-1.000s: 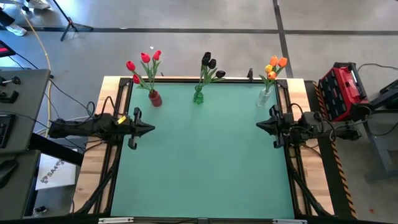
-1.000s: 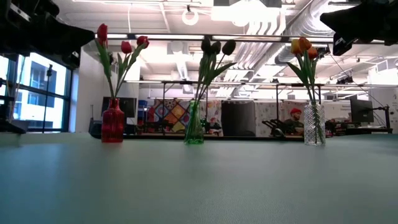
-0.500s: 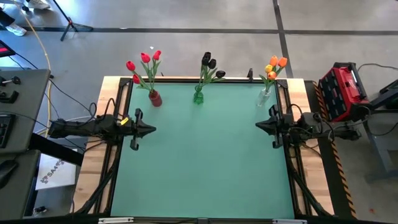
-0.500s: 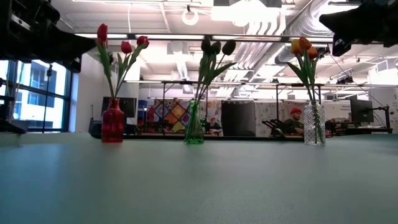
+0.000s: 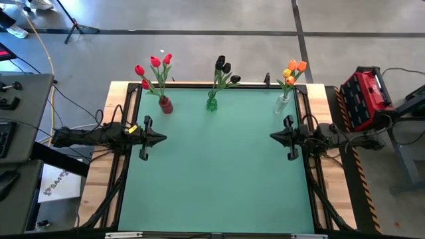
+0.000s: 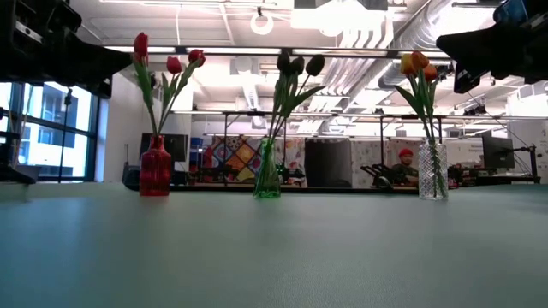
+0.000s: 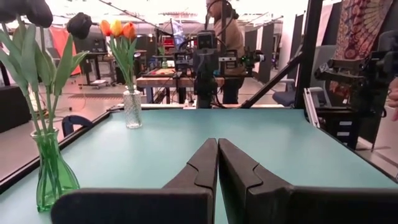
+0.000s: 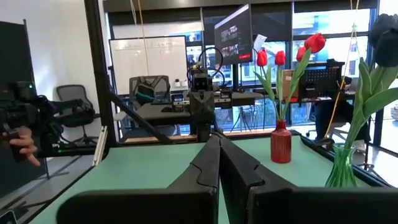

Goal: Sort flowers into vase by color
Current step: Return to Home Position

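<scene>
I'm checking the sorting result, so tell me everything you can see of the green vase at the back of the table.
The green vase is a small, see-through, glass-like bottle, narrow at the neck and wider at the base. It stands upright on the teal table, midway along its back edge, between the red vase and the clear vase, apart from both. It holds three black tulips on green leafy stems that fan out above its neck. Nothing else touches it.
</scene>
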{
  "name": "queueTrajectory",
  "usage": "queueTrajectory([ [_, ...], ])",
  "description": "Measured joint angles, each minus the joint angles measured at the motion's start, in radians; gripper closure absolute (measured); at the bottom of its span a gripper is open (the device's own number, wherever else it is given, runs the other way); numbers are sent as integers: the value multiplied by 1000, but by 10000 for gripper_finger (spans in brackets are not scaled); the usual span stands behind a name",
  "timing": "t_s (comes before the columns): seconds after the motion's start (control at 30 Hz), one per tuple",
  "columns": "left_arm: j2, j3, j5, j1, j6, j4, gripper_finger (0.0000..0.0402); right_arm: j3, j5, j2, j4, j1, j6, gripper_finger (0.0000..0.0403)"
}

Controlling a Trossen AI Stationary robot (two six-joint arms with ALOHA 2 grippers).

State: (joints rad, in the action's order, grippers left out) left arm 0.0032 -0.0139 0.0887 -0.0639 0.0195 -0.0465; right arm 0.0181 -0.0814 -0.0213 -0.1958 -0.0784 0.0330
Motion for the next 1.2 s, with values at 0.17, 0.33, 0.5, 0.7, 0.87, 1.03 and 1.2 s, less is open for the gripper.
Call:
queueTrajectory([
  [0.17, 0, 1, -8, 0, 11, 6, 401, 1, 9, 20, 24, 0, -7, 403],
  [0.33, 0, 1, -32, 0, 9, 6, 401, -1, 16, 21, 51, 0, -8, 403],
  [0.5, 3, 2, -47, 0, -1, 33, 401, -1, 38, 21, 70, 0, -33, 403],
  [0.7, 3, 2, -70, -9, -24, 35, 401, -1, 106, 20, 180, 0, 14, 403],
  [0.87, 3, 2, -69, -8, -47, 35, 401, -2, 141, 21, 179, 0, 12, 403],
  [1.03, 4, 2, -58, -8, -61, 34, 401, -2, 142, 21, 186, 0, 13, 403],
  [1.2, 5, 2, -55, -8, -61, 34, 401, -2, 142, 21, 190, 0, 67, 403],
])
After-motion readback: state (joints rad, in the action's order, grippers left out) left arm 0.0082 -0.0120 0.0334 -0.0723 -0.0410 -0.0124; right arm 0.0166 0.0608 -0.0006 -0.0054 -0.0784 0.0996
